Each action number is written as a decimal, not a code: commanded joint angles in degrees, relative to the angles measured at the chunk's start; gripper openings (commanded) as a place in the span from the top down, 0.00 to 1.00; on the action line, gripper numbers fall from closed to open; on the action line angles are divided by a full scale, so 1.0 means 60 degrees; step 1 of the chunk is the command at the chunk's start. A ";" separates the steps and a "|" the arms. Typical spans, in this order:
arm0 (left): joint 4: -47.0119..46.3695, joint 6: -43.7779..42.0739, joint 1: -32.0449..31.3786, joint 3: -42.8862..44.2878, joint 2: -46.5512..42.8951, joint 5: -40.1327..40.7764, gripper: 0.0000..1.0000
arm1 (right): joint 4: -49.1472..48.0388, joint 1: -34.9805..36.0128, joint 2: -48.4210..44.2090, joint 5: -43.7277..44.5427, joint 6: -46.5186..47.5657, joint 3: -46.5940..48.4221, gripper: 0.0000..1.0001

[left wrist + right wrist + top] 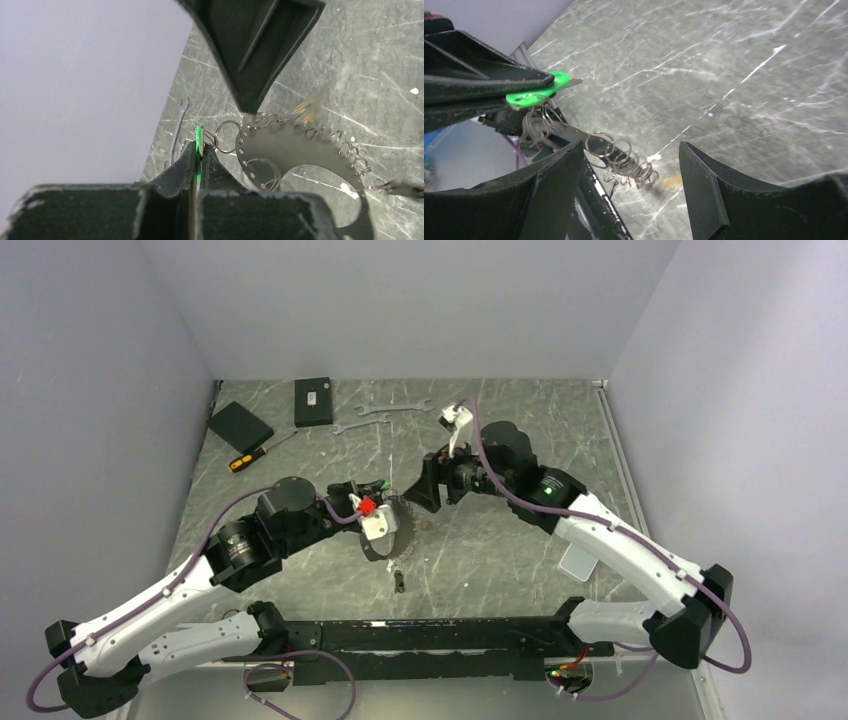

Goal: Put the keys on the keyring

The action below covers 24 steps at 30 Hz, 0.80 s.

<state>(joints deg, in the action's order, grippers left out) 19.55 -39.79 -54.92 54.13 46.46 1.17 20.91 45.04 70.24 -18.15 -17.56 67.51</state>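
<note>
The keys show as a bright green tag with silvery metal, pinched edge-on in my left gripper, which is shut on them. A small split ring links them to the keyring, a flat crescent-shaped metal plate with several small rings along its edge, held above the table. In the right wrist view the green tag sticks out of the left fingers. My right gripper stands open around the row of rings and holds nothing. From above, both grippers meet at the keyring.
Two silver wrenches, a black box, a black pad and a screwdriver lie at the back. A small dark key hangs from the keyring. A blurred yellowish thing shows by the rings.
</note>
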 commanded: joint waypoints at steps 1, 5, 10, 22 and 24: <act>-0.0527 -0.0249 0.0010 0.0300 0.0103 0.0182 1.00 | -0.1457 -0.0039 -0.1301 0.0745 0.0457 -0.0859 0.27; -0.0574 -0.0356 0.0026 0.0334 0.0248 0.0407 1.00 | -0.3160 -0.0037 -0.2187 0.0543 0.0851 -0.2190 0.27; -0.0719 -0.0819 0.0027 0.0285 0.0328 0.0545 1.00 | -0.5121 -0.0023 -0.2816 -0.0108 0.1118 -0.3802 0.27; -0.2433 -0.3609 0.0026 -0.1593 -0.0529 -0.0757 1.00 | -0.7856 0.0028 -0.3000 -0.0108 0.1118 -0.4732 0.27; -0.2784 -0.4009 0.0019 -0.1951 -0.0681 -0.1041 1.00 | -0.7864 0.0053 -0.2811 -0.0108 0.1118 -0.4562 0.27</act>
<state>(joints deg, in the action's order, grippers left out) 11.90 -56.01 -54.85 44.86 44.66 -0.08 -19.09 44.97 52.51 -18.11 -11.88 37.95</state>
